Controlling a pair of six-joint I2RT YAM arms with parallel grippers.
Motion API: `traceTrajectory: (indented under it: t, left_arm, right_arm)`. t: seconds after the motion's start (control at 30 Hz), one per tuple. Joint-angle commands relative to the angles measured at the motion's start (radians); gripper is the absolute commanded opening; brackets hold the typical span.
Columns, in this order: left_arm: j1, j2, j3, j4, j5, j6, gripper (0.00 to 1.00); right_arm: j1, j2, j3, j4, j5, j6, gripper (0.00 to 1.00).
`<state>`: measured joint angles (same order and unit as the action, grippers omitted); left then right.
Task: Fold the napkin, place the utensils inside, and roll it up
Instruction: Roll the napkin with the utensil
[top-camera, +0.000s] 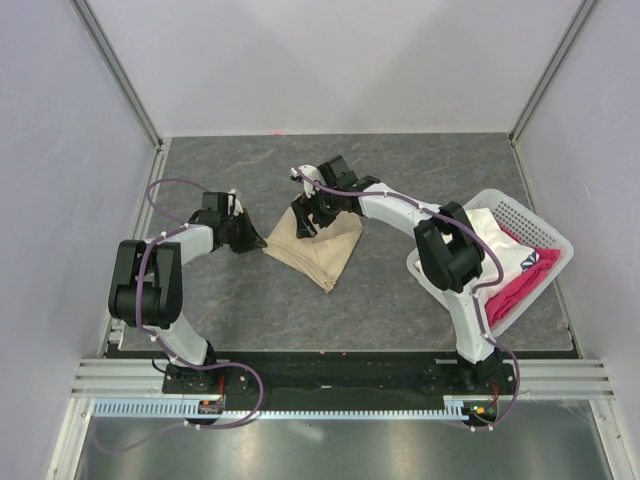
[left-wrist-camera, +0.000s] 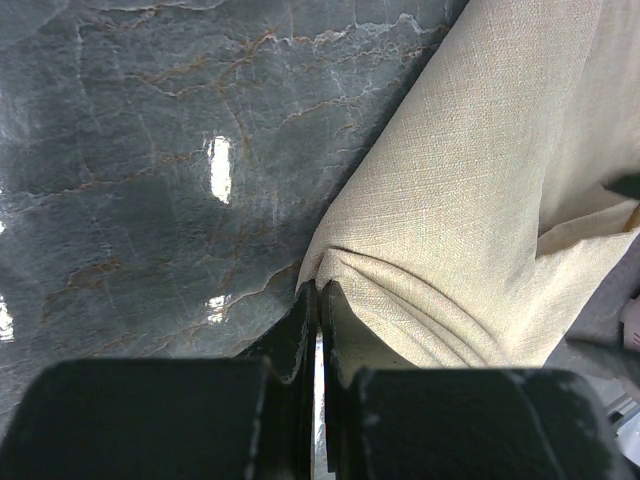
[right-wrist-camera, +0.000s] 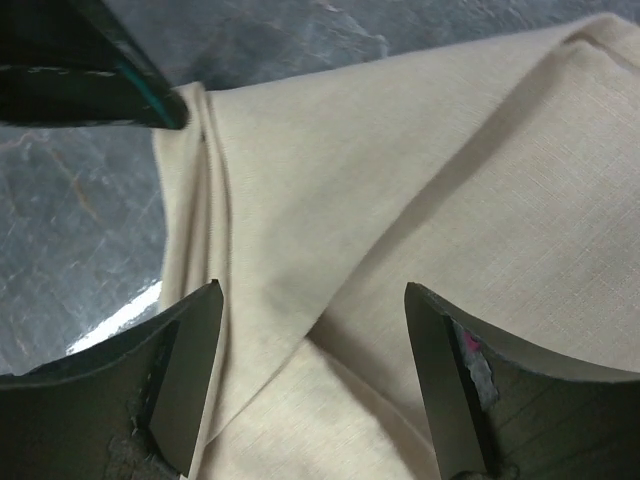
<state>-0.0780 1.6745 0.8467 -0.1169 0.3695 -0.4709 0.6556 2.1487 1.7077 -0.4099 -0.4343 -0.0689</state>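
The beige napkin (top-camera: 322, 250) lies folded into a rough four-cornered shape at the table's middle. My left gripper (top-camera: 256, 238) is at its left corner. In the left wrist view the jaws (left-wrist-camera: 320, 298) are shut on the bunched corner of the napkin (left-wrist-camera: 480, 190). My right gripper (top-camera: 308, 218) hovers over the napkin's upper part, open and empty. In the right wrist view its jaws (right-wrist-camera: 312, 305) stand wide apart above a diagonal fold of the napkin (right-wrist-camera: 400, 170), and the left gripper's finger (right-wrist-camera: 100, 80) shows at the top left. The utensil is just barely in view at the right edge of the left wrist view.
A white mesh basket (top-camera: 527, 213) stands at the right edge of the table, holding a white cloth (top-camera: 490, 235) and a pink-red cloth (top-camera: 520, 285). The tabletop is dark grey marble (top-camera: 230, 300), with walls close on three sides.
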Motion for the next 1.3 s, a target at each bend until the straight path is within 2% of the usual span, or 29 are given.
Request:
traceTrajectory:
  t: [0.0, 0.23, 0.4, 1.27]
  left_arm:
    - [0.004, -0.03, 0.022, 0.036, 0.022, 0.032, 0.02]
    - [0.006, -0.029, 0.023, 0.036, 0.023, 0.032, 0.02]
    - [0.006, -0.033, 0.022, 0.036, 0.025, 0.029, 0.02]
    - [0.004, -0.039, 0.011, 0.037, 0.028, 0.021, 0.02]
  right_arm:
    - [-0.043, 0.072, 0.063, 0.06, -0.098, 0.05, 0.82]
    - [-0.056, 0.093, 0.017, 0.1, -0.211, 0.067, 0.81]
    - [-0.056, 0.07, -0.037, 0.152, -0.234, 0.1, 0.81]
    - [-0.034, 0.091, -0.086, 0.152, -0.385, 0.129, 0.79]
